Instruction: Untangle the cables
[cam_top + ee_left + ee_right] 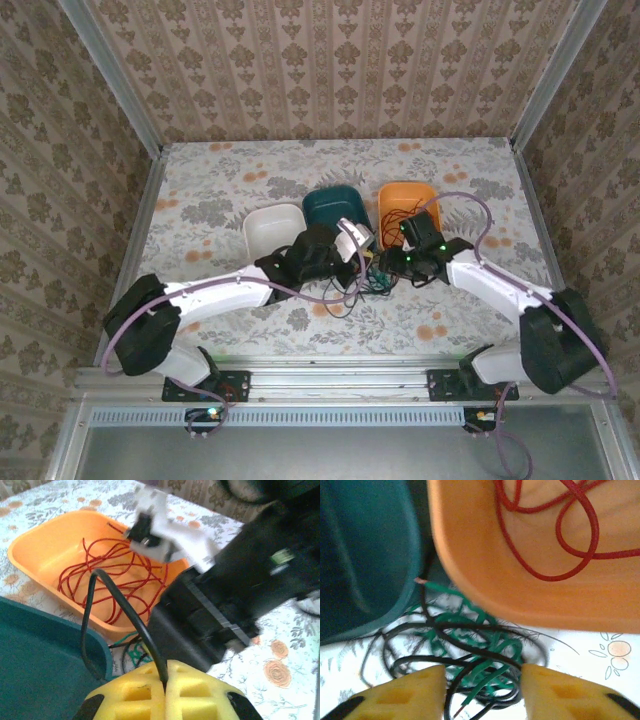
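My left gripper [165, 674] is shut on a black cable [118, 598], which arches up from the yellow fingertips and drops by the teal bin [40, 665]. A red cable [107, 570] lies coiled inside the orange bin [35, 545]. In the right wrist view, a tangle of green cable [481, 641] and black cable [465, 628] lies on the table beside the orange bin [485, 575]. My right gripper [482, 682] is open, one yellow finger on each side of that tangle. From above, both grippers meet over the tangle [362, 285].
A white bin [272, 228], the teal bin [335, 205] and the orange bin [408, 205] stand in a row behind the tangle. The right arm's black wrist [235, 600] sits close in front of my left gripper. Patterned tablecloth [200, 190] stretches to the left.
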`<state>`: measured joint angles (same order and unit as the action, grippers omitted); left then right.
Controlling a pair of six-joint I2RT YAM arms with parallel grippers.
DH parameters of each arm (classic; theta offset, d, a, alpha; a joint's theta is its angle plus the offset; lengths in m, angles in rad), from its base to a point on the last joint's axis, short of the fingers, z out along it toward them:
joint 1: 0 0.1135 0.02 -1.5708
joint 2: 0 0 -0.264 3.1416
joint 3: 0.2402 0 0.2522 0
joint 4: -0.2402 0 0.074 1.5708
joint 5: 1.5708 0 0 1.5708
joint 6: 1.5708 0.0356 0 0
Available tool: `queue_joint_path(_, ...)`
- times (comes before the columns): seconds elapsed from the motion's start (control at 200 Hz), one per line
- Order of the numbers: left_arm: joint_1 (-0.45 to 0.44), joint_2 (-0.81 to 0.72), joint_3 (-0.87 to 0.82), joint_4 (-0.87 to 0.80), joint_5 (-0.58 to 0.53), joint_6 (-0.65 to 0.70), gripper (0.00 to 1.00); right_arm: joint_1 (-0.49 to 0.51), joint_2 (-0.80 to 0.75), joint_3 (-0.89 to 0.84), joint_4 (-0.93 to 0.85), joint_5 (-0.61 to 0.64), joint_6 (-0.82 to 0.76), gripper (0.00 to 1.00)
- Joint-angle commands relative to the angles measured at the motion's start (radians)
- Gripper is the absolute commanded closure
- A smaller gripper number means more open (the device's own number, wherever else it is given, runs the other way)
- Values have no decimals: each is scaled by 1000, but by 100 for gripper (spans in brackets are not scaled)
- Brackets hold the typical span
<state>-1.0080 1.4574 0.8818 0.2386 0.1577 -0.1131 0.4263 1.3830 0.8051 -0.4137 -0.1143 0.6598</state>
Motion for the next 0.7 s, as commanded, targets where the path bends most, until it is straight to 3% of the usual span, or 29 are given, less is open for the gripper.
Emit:
queue_joint_path(0.0, 1, -99, -7, 39, 17, -1, 100, 6, 95, 41, -91, 57, -3, 62)
queue_joint_path(0.135, 7, -215, -4, 38, -22, 10, 100, 6, 156, 51, -162, 77, -18, 65)
queue_joint_path(0.33, 23, -319, 29, 32, -42, 28, 100, 6, 185, 35, -209, 99, -35, 89)
queue_joint_path(0.425, 25, -358, 49, 16, -70, 53, 100, 4, 175, 12, -221, 123, -30, 95)
queue_joint_path(0.695, 66, -476, 109, -28, -399, 157, 100, -31, 100, -48, -228, 148, 3, 98)
